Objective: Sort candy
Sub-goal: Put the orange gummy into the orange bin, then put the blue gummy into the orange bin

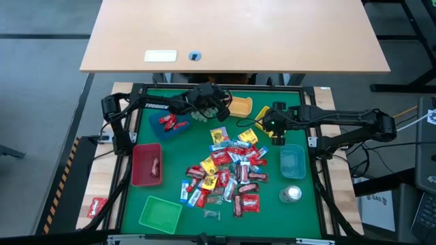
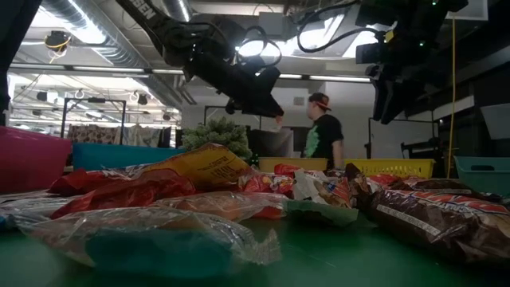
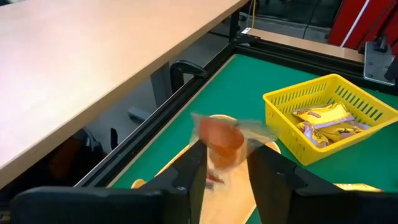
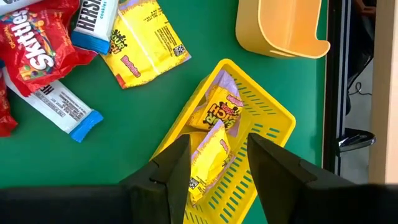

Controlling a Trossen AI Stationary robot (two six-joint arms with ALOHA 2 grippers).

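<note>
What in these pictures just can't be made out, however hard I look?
- Left wrist view: the orange piece between the left end effector's fingers is blurred; what sweet it is can't be read.
- Low view: the candy pile hides the table behind it, and the near clear wrapper is out of focus.
- High view: wrapper names in the pile are too small.
- Right wrist view: the right end effector's fingers cover part of the yellow basket.

Setting: a robotics lab or workshop. Indicators: a framed green work table [image 1: 310, 211] beside a plain wooden desk [image 1: 231, 34], exposed ceiling ducts [image 2: 96, 36] with strip lights, cables, and a person [image 2: 323, 131] standing beyond.
</note>
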